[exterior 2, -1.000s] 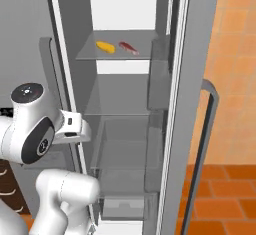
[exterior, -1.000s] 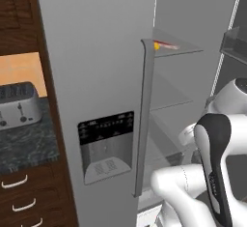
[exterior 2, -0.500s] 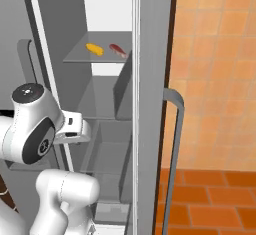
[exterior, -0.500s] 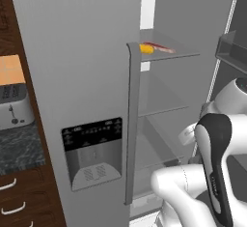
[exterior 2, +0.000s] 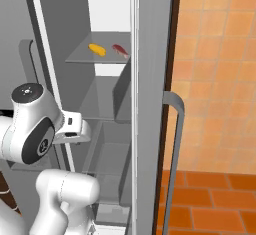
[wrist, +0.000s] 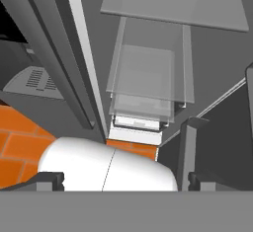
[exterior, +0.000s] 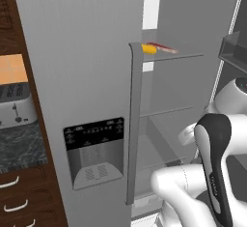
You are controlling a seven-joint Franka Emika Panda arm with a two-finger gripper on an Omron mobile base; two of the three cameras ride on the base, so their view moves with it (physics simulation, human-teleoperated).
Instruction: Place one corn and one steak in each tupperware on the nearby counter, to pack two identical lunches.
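One yellow corn [exterior: 149,49] lies on the upper glass shelf of the open fridge, with a red steak [exterior: 162,48] strip just right of it. From the right base view the corn [exterior 2: 97,49] and steak [exterior 2: 120,50] sit side by side, apart, on that same shelf. My arm is folded low in front of the fridge, well below that shelf. My gripper [wrist: 126,179] is open, its fingertips [wrist: 50,178] wide apart with nothing between them, looking down at the lower fridge drawers. The tupperware is out of view. A strip of the black counter [exterior: 19,146] shows at the left.
The grey fridge door [exterior: 87,100] with its dispenser panel and long handle [exterior: 134,124] stands left of the opening. A second door with a curved handle [exterior 2: 176,149] is at the right. A toaster [exterior: 14,106] sits on the counter. Orange tiled wall and floor [exterior 2: 215,79].
The whole picture has shifted sideways in both base views, so the base has moved; the fridge opening now looks narrower. Corn, steak and arm pose are unchanged.
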